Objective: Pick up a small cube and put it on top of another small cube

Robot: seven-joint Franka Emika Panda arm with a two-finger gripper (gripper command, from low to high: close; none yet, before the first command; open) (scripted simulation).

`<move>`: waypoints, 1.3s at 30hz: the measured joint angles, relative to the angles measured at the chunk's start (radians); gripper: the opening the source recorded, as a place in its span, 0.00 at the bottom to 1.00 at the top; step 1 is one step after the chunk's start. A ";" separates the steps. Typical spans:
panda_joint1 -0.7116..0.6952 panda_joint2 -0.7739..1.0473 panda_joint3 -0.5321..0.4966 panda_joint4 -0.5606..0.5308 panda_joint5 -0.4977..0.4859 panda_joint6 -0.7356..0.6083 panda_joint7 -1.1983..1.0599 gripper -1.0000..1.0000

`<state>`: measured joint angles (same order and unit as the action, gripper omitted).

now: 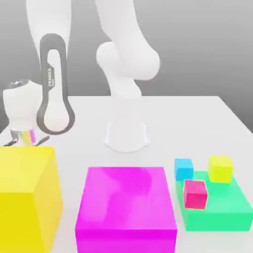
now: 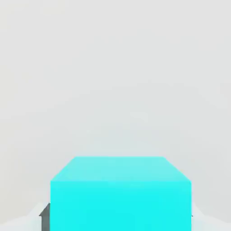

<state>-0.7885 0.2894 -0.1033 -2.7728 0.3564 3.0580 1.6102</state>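
Note:
A small cyan cube (image 2: 120,194) sits close up in the hand view, between my fingers (image 2: 44,212), whose dark edges press against its two sides. My gripper (image 1: 24,141) is at the exterior view's left, low behind the big yellow cube (image 1: 27,195), and is shut on this cube. The big yellow cube hides the held cube in the exterior view. Another small cyan cube (image 1: 184,169) rests at the exterior view's right, on the green slab (image 1: 217,212).
A big magenta cube (image 1: 126,205) stands at front centre. The green slab also carries a small pink-red cube (image 1: 194,193) and a small yellow cube (image 1: 220,168). The arm's white base (image 1: 126,136) stands mid-table behind them.

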 joint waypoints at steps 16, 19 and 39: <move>0.037 -0.278 -0.201 -0.058 -0.369 -0.238 0.188 0.00; -0.035 -0.294 -0.238 -0.058 -0.415 -0.290 0.092 0.00; 0.303 -0.643 -0.048 -0.064 -0.398 -0.683 -0.493 0.00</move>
<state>-0.4859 -0.3536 -0.1512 -2.8372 -0.0419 2.3750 1.1174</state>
